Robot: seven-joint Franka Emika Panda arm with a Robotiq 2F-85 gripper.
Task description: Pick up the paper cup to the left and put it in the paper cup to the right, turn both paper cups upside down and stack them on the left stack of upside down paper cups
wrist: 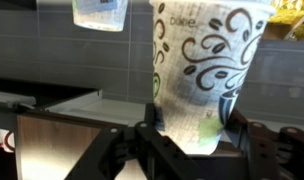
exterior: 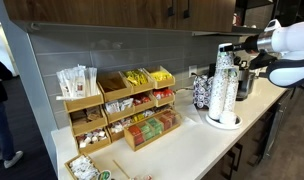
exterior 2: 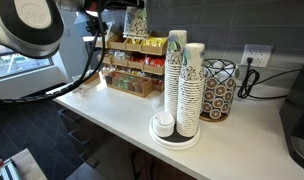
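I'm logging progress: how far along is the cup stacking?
Done: one patterned paper cup is lifted off the counter. In hand: the gripper is shut on it; whether a second cup sits nested inside can't be told. Left: setting it upside down on the inverted cup stack.

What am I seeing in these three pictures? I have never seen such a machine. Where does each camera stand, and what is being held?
This is one robot arm with a two-finger gripper at its end. Two pictures come from cameras outside the robot. The third comes from a camera on its wrist, so the gripper shows at the bottom. The gripper holds a patterned paper cup in the air. On the white counter stand two tall stacks of paper cups on a round tray, a wire basket and wooden boxes of packets.
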